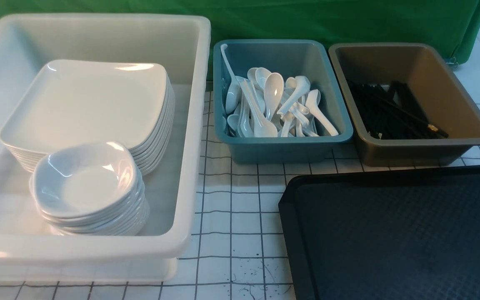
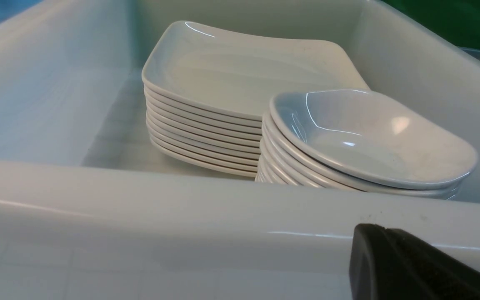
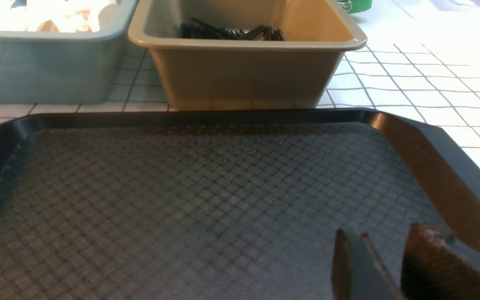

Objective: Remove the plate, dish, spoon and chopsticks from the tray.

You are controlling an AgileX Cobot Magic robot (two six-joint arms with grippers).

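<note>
Nearest the front camera lies the black tray [image 1: 394,233], flat on a white gridded table [image 1: 240,233], its textured surface bare. Just behind it stands a brown bin [image 1: 469,137] holding black chopsticks [image 1: 390,112]. Left of that, a teal bin [image 1: 281,150] holds a heap of white spoons [image 1: 273,104]. Farther left, a large white tub [image 1: 181,166] contains a stack of square plates [image 1: 90,104] with a stack of small dishes [image 1: 86,183] in front of it, the two stacks touching or very nearly so.

In the left wrist view, the left gripper [image 2: 406,266] shows only as a dark tip outside the tub's near wall; its jaws are closed and nothing is in them. In the right wrist view, the right gripper [image 3: 390,266] hangs over the tray near one corner, its two fingers [image 3: 352,266] parted with a gap between them, holding nothing. Whether the fingertips touch the tray is unclear from this angle.
</note>
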